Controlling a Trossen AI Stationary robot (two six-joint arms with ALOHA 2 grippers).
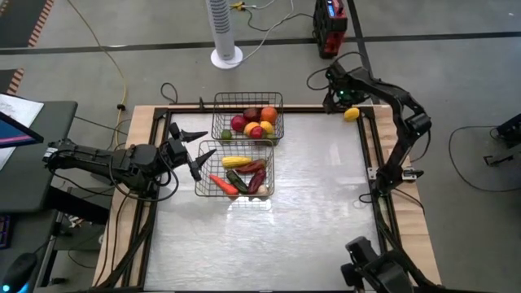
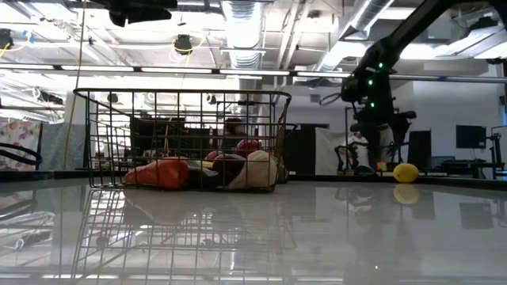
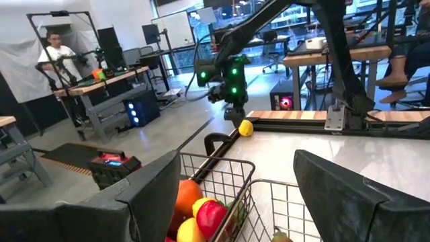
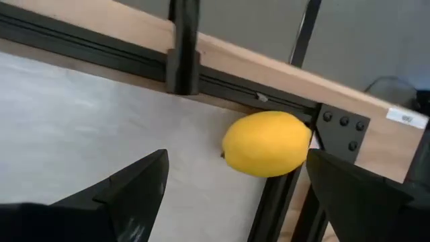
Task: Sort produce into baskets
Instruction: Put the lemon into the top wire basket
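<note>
Two black wire baskets stand left of the table's middle. The far basket holds round red, orange and yellow fruits. The near basket holds corn, a carrot and other long vegetables. A yellow lemon lies alone on the table at its far right corner. My right gripper hangs open just above the lemon, pointing steeply down, one finger on either side and clear of it. Left of the baskets my left gripper waits open and level, above the table.
The lemon lies against the black frame rail and a corner bracket, with the wooden border beyond. Bare tabletop spreads right of and nearer than the baskets. A person stands in the room behind.
</note>
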